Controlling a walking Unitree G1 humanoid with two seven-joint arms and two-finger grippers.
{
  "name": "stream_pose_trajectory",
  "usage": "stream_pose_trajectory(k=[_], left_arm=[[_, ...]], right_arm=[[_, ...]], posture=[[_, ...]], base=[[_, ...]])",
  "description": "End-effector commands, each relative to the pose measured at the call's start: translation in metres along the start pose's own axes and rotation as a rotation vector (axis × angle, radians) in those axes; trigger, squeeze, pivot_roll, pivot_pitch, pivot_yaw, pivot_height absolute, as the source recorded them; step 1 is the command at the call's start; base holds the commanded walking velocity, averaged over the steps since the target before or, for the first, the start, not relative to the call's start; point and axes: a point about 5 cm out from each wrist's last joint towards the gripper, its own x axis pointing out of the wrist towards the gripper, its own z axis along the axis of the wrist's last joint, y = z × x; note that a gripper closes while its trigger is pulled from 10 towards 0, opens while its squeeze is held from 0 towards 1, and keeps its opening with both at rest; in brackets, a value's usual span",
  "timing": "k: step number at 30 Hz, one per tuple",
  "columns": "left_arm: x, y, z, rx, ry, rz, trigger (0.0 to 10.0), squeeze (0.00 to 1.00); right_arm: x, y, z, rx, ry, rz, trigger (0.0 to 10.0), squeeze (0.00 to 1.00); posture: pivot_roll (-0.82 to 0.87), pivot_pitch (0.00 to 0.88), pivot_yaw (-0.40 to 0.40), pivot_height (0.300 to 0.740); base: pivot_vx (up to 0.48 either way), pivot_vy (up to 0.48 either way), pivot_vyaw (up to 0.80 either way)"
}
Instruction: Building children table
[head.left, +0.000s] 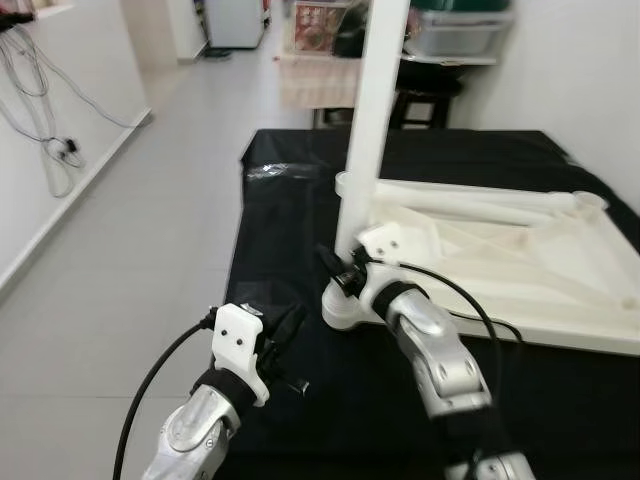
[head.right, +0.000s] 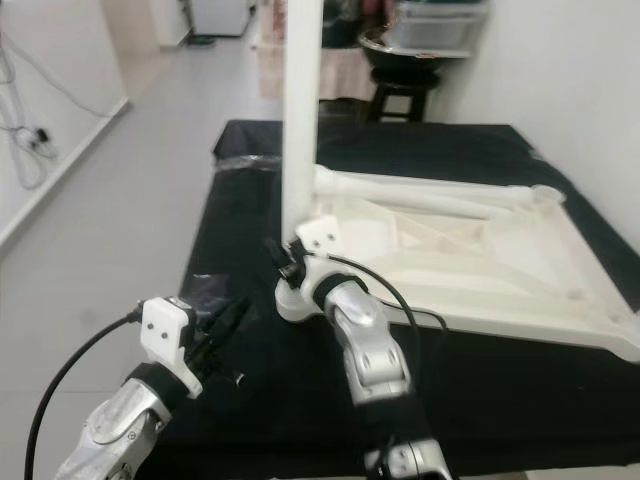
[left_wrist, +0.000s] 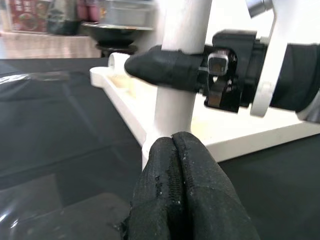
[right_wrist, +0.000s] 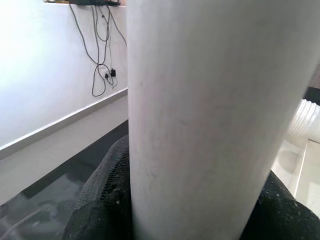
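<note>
Tabletop: the white tabletop (head.left: 520, 270) is lying upside down on the black-covered desk (head.left: 300, 200).
Leg: the white leg (head.left: 365, 130) is standing upright in the near-left corner socket.
Right end effector (head.left: 345, 270): its fingers are clamping the leg just above the socket.
Left end effector (head.left: 285, 335): it is near the corner, fingers (left_wrist: 182, 195) pressed together, gripping nothing.

One tabletop (head.left: 560, 290), two legs (head.left: 370, 110), two grippers (head.left: 345, 275), one stool (head.left: 425, 100)
</note>
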Motion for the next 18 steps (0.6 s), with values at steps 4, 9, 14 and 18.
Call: stream_pose_trajectory(k=[4,9,14,18], left_arm=[[-0.001,0.001,-0.003,0.003,0.009,0.011,10.0,0.0],[0.001,0.0,-0.003,-0.001,0.011,0.0,10.0,0.0],[0.002,0.0,-0.002,0.001,0.009,0.0,10.0,0.0],[0.005,0.003,0.001,0.001,-0.001,0.006,10.0,0.0]], right_arm=[[-0.005,-0.009,-0.031,0.022,0.13,-0.012,10.0,1.0],[0.0,-0.023,-0.012,0.073,0.039,0.085,10.0,0.0],[0.005,-0.026,0.006,0.076,-0.041,0.358,10.0,0.0],[0.006,-0.022,0.014,0.05,-0.06,0.526,10.0,0.0]], posture=[[0.05,0.059,-0.052,0.74],[0.05,0.059,-0.043,0.74],[0.05,0.066,-0.041,0.74],[0.06,0.067,-0.034,0.74]], base=[[0.0,0.0,0.0],[0.0,0.0,0.0],[0.0,0.0,0.0],[0.0,0.0,0.0]])
